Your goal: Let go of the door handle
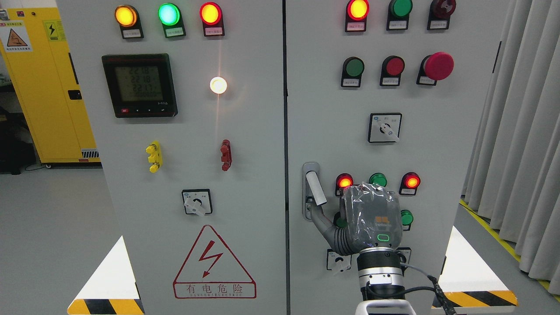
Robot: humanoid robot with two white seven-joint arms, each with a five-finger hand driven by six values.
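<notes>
Handle point(315, 189) is sitting on the left edge of the right cabinet door point(437, 144), just right of the dark seam between the two doors, with its lever swung out of the long backplate and tilting down to the right. Right hand point(371, 218), coming up from the bottom edge right of the middle and wrapped in clear film, is reaching one grey ribbed finger point(323, 223) up to the lever's lower end, touching or hooking it; the other fingers are lying behind the palm, so I cannot tell whether they are curled or loose. To let go well, I judge the finger should be straightening first and then drawing back toward the robot and a little right, not sliding down the plate, so the lever is not being dragged along. Just around the hand are crowding two red lamps point(344, 181), green lamps point(377, 179) and a small rotary switch point(337, 260), all close enough for the knuckles to be brushing on a careless retreat. Farther up are standing another selector point(385, 127), a row of buttons and a red mushroom stop point(439, 65). Left door point(183, 245) is carrying a meter point(140, 85), lamps, yellow and red clips and a shock warning triangle point(214, 264). Curtain point(520, 131) is hanging at far right, a yellow cabinet point(48, 87) at far left. Left arm is not showing.
</notes>
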